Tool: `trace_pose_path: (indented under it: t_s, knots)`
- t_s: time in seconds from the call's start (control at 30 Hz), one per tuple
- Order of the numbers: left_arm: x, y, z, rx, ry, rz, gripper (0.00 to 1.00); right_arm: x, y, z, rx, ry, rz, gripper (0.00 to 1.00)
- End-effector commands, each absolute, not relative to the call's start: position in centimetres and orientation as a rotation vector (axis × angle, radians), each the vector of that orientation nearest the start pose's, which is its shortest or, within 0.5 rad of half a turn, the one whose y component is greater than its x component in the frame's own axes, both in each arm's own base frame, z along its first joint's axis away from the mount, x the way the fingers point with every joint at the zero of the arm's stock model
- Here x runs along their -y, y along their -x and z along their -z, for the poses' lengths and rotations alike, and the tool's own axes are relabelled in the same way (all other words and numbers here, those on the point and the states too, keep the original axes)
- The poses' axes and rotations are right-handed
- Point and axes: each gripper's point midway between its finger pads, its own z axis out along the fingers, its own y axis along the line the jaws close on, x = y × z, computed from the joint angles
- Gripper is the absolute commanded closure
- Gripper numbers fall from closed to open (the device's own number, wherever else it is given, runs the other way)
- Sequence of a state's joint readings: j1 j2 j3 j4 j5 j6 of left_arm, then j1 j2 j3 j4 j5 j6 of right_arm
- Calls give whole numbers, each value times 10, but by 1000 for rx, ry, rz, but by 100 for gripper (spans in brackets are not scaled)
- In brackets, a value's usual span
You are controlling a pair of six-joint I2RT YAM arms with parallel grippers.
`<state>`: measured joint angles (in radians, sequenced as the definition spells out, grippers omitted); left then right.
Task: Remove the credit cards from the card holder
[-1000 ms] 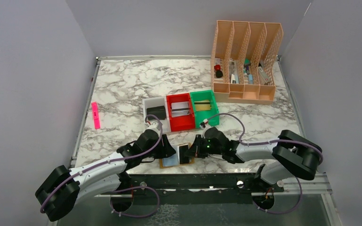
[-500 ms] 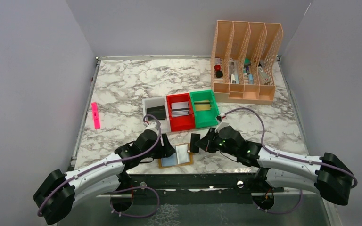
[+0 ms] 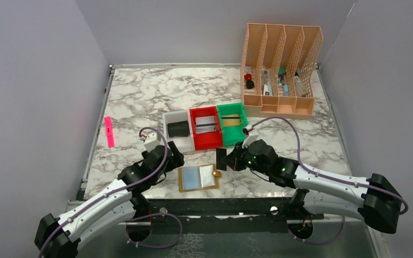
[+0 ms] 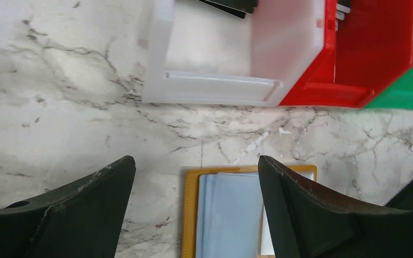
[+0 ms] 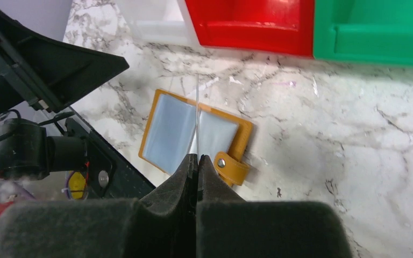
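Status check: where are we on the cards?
Left claw open beside card holder, spread open on table. Right claw shut on dark card. Red bin close ahead.

The table (image 3: 140,97) is white marble with grey veins. Near its front edge the card holder (image 3: 192,178) lies open and flat, with its tan border showing, two pale blue panels facing up and the tab on its right side. Just behind it three bins stand in a touching row (left to right in the top view): white (image 3: 175,114), red (image 3: 207,142), green (image 3: 236,137). A peach mesh organizer (image 3: 278,110) with four slots stands at the back right, just beyond the green bin. A pink bar (image 3: 108,131) lies alone near the left edge, well apart from the rest.
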<state>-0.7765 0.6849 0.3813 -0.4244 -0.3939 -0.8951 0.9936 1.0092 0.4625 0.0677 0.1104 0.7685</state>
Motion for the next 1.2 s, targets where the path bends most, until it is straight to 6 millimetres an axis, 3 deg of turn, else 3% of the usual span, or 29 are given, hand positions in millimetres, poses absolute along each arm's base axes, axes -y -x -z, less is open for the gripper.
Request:
trace_pose_path:
  t_s: [0.0, 0.27, 0.57, 0.73, 0.9, 1.17]
  knots:
    - [103, -194, -74, -2187, 529, 322, 12, -301, -182, -153, -2072, 304, -981, 98]
    - [103, -187, -68, -2145, 661, 427, 10, -337, -207, -169, -2037, 475, -897, 99]
    - [85, -184, -77, -2045, 770, 451, 4, -393, -261, -197, -1937, 662, -732, 99]
    - [82, -183, -82, -2016, 788, 476, 2, -426, -288, -199, -1880, 767, -657, 99]
    - [83, -182, -85, -1996, 790, 510, 1, -445, -315, -186, -1856, 853, -522, 99]
    - [81, -184, -92, -1959, 797, 528, 1, -466, -340, -141, -1826, 1035, -331, 99]
